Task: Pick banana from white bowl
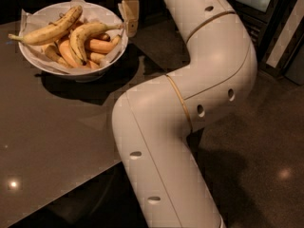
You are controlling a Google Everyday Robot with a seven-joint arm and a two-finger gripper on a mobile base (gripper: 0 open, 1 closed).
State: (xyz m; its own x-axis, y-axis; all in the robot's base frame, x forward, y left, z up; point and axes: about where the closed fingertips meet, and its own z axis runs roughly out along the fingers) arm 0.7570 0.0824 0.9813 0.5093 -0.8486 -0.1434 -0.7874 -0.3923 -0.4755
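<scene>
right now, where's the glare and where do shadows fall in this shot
Camera view: a small glare spot on the table near the left edge; the white bowl casts a dark shadow toward the lower right; the gripper, beside the bowl's right rim near the banana, is well lit.

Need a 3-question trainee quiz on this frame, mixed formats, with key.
1. True or false: the hand hangs at the picture-right rim of the white bowl, close to the stem end of the curved banana.
2. What lines the bowl? A) crinkled white paper B) green cloth C) metal foil
3. Fill in: the bowl stands on a dark ____.

Key: 1 true; 2 A; 3 table.
</scene>
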